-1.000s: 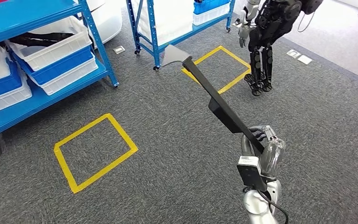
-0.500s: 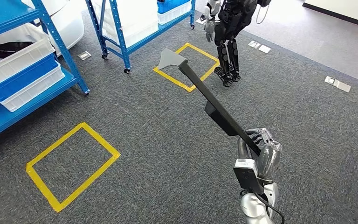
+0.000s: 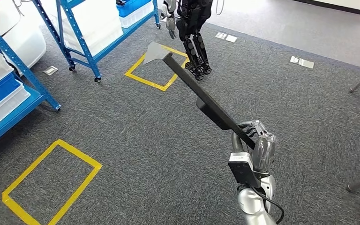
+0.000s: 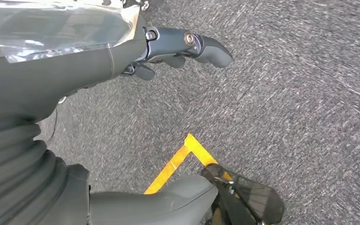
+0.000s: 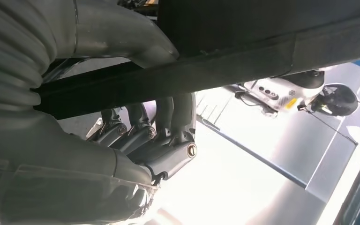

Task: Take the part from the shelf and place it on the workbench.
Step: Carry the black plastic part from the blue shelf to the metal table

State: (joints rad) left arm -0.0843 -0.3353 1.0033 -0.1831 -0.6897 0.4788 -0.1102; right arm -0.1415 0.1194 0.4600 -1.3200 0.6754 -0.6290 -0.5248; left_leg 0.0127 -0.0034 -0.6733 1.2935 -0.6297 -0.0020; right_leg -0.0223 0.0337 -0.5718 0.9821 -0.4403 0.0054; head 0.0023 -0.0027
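Fingers [image 5: 168, 122] of the right hand [image 3: 255, 140] are wrapped around the near end of a long, flat black bar with a pale grey wedge-shaped tip [image 3: 201, 96], gripping it firmly; the right wrist view shows the dark fingers curled under the bar's edge. The bar slants up and away from the hand, held in the air over the grey carpet floor [image 3: 136, 126]. The left hand [image 4: 168, 47] hangs over the carpet holding nothing, its fingers loosely apart.

Compared with a second ago, the whole scene has slid leftward in the head view: the blue metal shelf with white and blue bins [image 3: 4, 93] now sits at the left edge, and the yellow tape square on the floor [image 3: 49, 185] has dropped toward the lower corner. That is the camera turning with the robot, not the things moving. The bar keeps the same pose in the hand. Another dark humanoid robot [image 3: 192, 33] stands at the far side.

Judged from this, the part is already off the shelf and being carried; no tabletop is in sight yet, so placing remains.
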